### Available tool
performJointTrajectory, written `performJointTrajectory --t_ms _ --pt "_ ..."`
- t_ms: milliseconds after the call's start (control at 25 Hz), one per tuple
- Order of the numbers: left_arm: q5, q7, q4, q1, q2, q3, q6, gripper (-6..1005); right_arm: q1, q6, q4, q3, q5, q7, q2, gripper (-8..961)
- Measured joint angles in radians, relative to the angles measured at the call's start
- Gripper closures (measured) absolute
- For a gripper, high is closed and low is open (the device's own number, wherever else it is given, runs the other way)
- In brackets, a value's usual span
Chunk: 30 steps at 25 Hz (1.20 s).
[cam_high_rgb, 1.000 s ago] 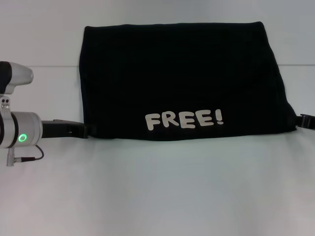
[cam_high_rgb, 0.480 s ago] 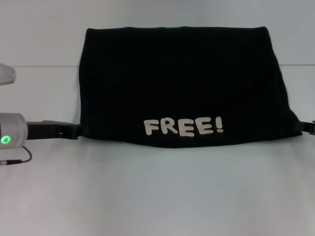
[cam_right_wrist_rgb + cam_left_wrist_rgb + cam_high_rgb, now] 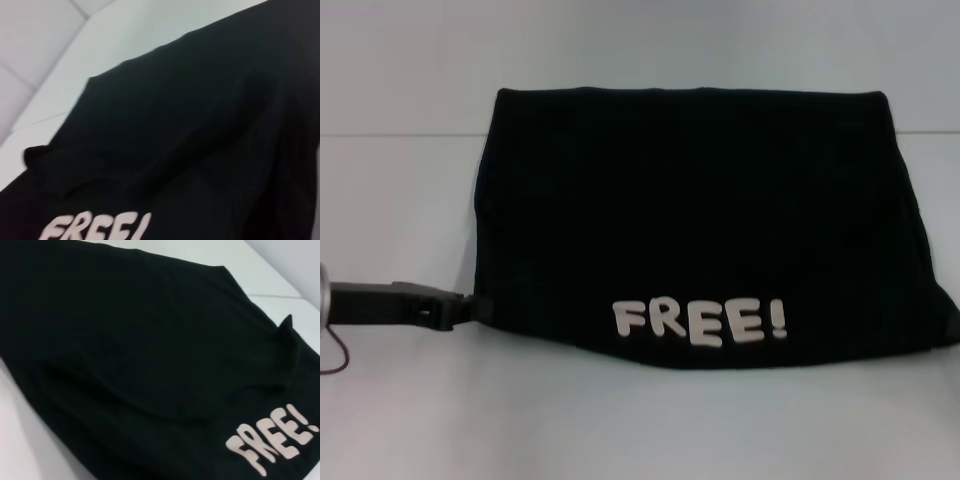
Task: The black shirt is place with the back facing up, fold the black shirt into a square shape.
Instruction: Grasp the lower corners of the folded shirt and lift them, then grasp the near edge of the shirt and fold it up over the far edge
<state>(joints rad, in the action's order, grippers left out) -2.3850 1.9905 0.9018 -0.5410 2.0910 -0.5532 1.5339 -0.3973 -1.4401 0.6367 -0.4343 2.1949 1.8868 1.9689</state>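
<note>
Black shirt lying folded on white table, "FREE!" lettering facing up along near edge. Left gripper pinching shirt's near left corner. Right gripper barely showing at shirt's near right corner; finger state unclear.

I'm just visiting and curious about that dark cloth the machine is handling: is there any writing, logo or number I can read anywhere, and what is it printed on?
"FREE!" in pale block letters, on the black shirt, near its edge closest to the robot.
No other word, brand, number or sign can be read anywhere, not on the table nor on the left gripper.
</note>
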Motion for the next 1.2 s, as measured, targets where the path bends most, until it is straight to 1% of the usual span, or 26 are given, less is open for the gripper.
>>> performJointTrajectory --t_ms 80,120,160,280,400,440,640,840,1000,1200 --pt "0.0 0.0 0.018 0.01 -0.003 0.017 0.056 999 0.032 -0.057 0.011 0.006 0.003 -0.012 0.0 916" --pt "-0.001 -0.002 0.023 0.014 -0.004 0.028 0.084 999 0.059 -0.095 0.021 0.008 0.004 -0.023 -0.001 916" --pt "-0.001 -0.004 0.029 0.017 -0.006 0.039 0.113 999 0.059 -0.095 0.021 0.008 0.004 -0.023 -0.001 916" --pt "-0.01 -0.012 0.041 0.025 -0.011 0.063 0.188 998 0.106 -0.157 0.036 0.012 0.01 -0.057 -0.002 917" --pt "-0.049 -0.026 0.044 0.032 -0.014 0.091 0.251 998 0.145 -0.194 0.038 0.019 0.02 -0.1 -0.006 917" --pt "-0.063 -0.033 0.042 0.036 -0.015 0.098 0.267 998 0.169 -0.214 0.037 0.021 0.031 -0.131 -0.009 917" --pt "-0.094 -0.066 0.037 0.058 -0.012 0.105 0.353 998 0.198 -0.256 0.038 0.04 0.072 -0.165 -0.013 917" --pt "-0.122 -0.091 0.033 0.068 -0.007 0.105 0.428 998 0.209 -0.292 0.038 0.114 0.102 -0.184 -0.029 916" --pt "-0.126 -0.122 0.023 0.076 -0.006 0.105 0.475 998 0.211 -0.303 0.038 0.13 0.104 -0.187 -0.04 916" --pt "-0.128 -0.131 0.015 0.081 -0.003 0.105 0.488 998 0.211 -0.307 0.038 0.143 0.126 -0.187 -0.041 916"
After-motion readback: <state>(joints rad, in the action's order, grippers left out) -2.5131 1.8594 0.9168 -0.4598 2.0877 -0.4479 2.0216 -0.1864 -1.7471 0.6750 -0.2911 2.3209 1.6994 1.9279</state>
